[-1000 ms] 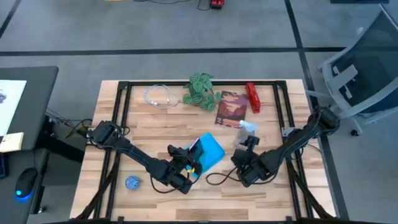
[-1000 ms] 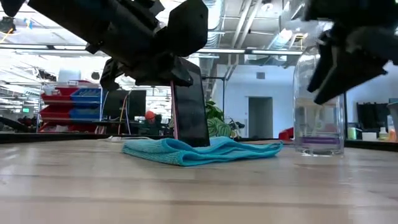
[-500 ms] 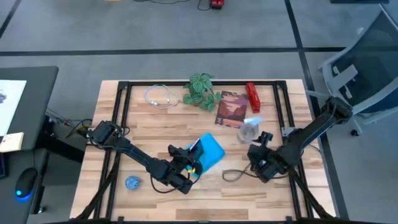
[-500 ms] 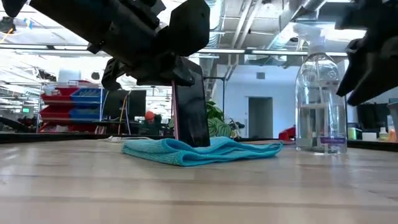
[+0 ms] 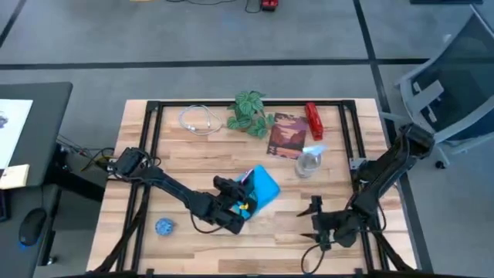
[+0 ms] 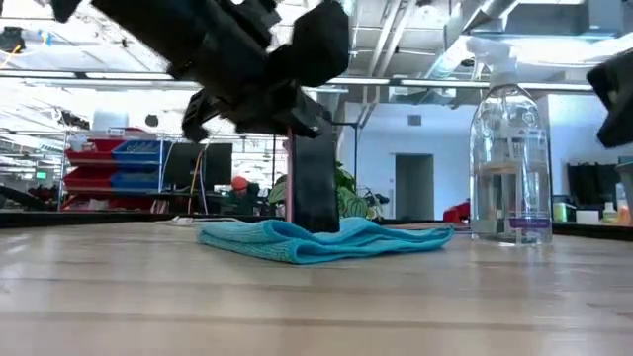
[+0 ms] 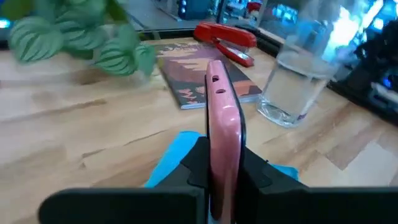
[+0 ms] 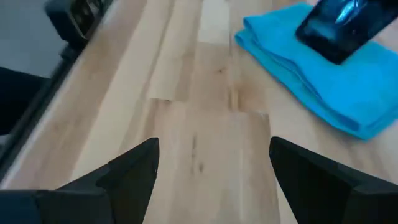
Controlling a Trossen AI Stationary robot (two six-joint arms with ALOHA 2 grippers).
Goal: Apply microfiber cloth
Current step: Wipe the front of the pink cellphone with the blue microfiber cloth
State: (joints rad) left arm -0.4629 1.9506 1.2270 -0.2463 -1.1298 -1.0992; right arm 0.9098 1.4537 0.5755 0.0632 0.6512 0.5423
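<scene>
Currently we have the left tool (image 5: 245, 202) clamped on the phone (image 6: 315, 188), holding it upright on edge with its lower end on the microfiber cloth (image 6: 326, 240); in the left wrist view the fingers (image 7: 194, 167) pinch the pink-edged case on both sides. Cloth sits folded mid-table, to the left of the spray bottle (image 6: 510, 163) and a little nearer the front. Right tool (image 5: 315, 220) is near the front right of the table, well apart from the cloth, fingers spread wide and holding nothing. Our read: we're at the wipe step, phone pressed to cloth. Next move likely needs either the phone dragged across the fabric or the right tool brought in to pick up the cloth and rub the screen; the cloth is loose, so it may bunch or slide. Table (image 5: 185, 158) is light wood planks with a black frame; also on it are a plant (image 5: 248, 112), a booklet (image 5: 287, 135), a red stapler (image 5: 314, 120), a white cable (image 5: 197, 120) and a small blue ball (image 5: 164, 226). Room behind is an open workshop with shelving and ceiling ducts.
</scene>
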